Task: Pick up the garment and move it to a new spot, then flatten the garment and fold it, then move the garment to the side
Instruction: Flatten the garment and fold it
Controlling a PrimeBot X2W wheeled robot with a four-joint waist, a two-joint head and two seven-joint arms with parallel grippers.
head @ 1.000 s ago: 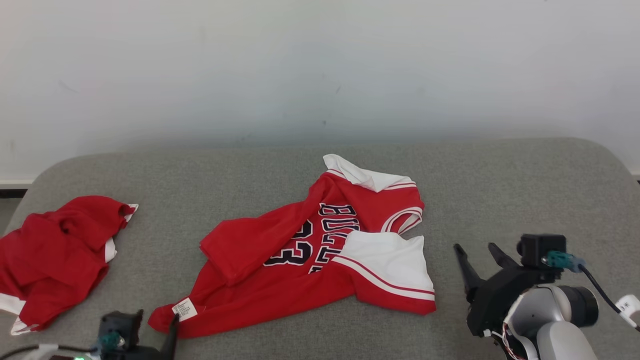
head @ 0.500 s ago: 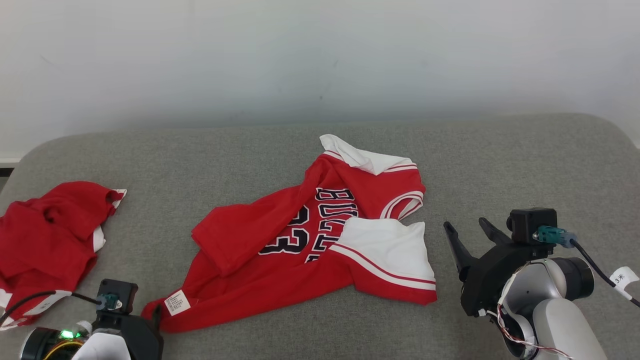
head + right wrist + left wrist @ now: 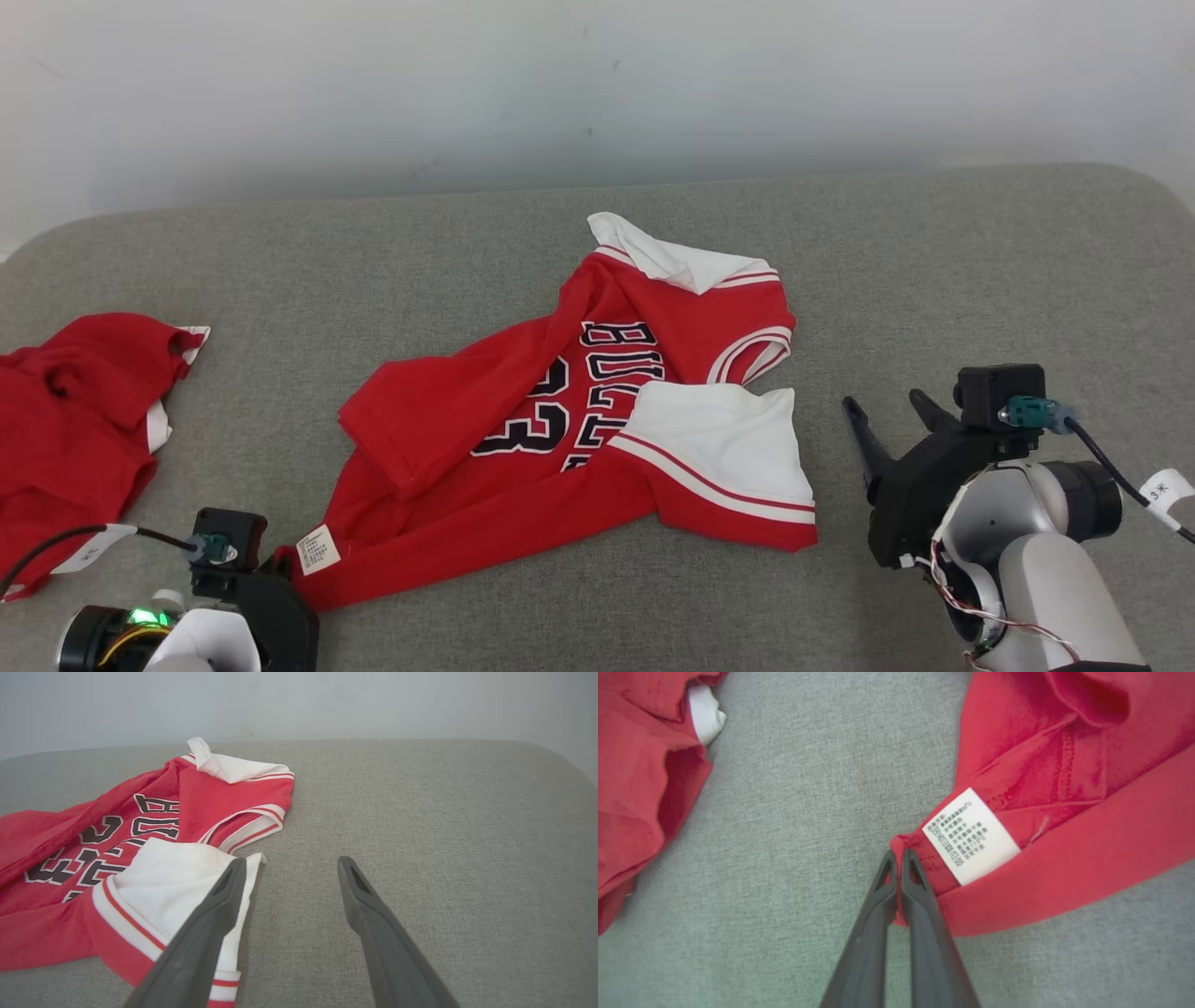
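Note:
A red jersey [image 3: 523, 439] with white trim and dark lettering lies crumpled in the middle of the grey cushion. My left gripper [image 3: 898, 856] is shut on its near-left hem corner, right beside the white care label [image 3: 971, 835]. In the head view that left gripper [image 3: 280, 569] sits at the bottom left, against the labelled corner [image 3: 317, 549]. My right gripper [image 3: 884, 401] stands open just right of the jersey's white panel [image 3: 728, 448], a little apart from it. Between its spread fingers [image 3: 290, 861] there is bare cushion, with the jersey [image 3: 187, 812] to their left.
A second red garment [image 3: 65, 429] lies bunched at the far left, also beside the left fingers [image 3: 640, 779]. The grey cushion [image 3: 980, 261] is bare to the right of the jersey and behind it. A pale wall rises beyond its rounded back edge.
The head camera has moved, so everything sits higher in the picture. More of my left arm shows at the bottom left, still at the labelled corner. The right gripper stays open beside the jersey.

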